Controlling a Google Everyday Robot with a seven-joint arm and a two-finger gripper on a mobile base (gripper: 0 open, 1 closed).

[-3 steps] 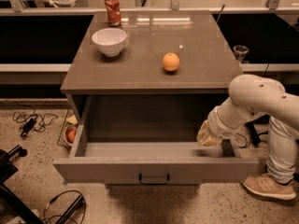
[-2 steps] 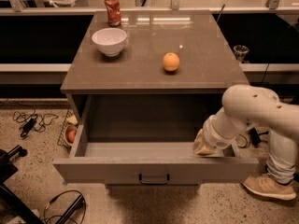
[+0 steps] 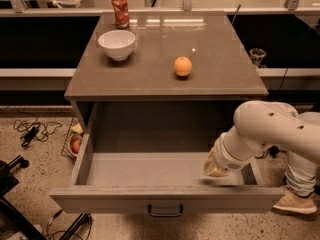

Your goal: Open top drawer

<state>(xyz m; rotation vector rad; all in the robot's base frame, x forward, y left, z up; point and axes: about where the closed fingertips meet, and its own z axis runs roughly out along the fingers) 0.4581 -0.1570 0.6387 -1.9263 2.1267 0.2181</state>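
The top drawer (image 3: 150,169) of the grey-brown cabinet stands pulled far out toward the camera. Its deep plain box holds nothing that I can see. Its front panel (image 3: 100,203) runs along the bottom of the view, with a small black bar handle (image 3: 165,211) at centre. My white arm (image 3: 272,129) reaches in from the right. The gripper (image 3: 216,167) hangs inside the drawer's right side, just behind the front panel. The lower drawers are hidden.
On the cabinet top (image 3: 220,69) stand a white bowl (image 3: 117,44), a red can (image 3: 120,11) and an orange (image 3: 183,66). A wire basket with fruit (image 3: 74,143) and cables (image 3: 30,131) lie on the floor at left. A person's shoe (image 3: 296,203) is at right.
The arm has moved level toward the camera, keeping the gripper just behind the drawer's front panel. The drawer is now further out.
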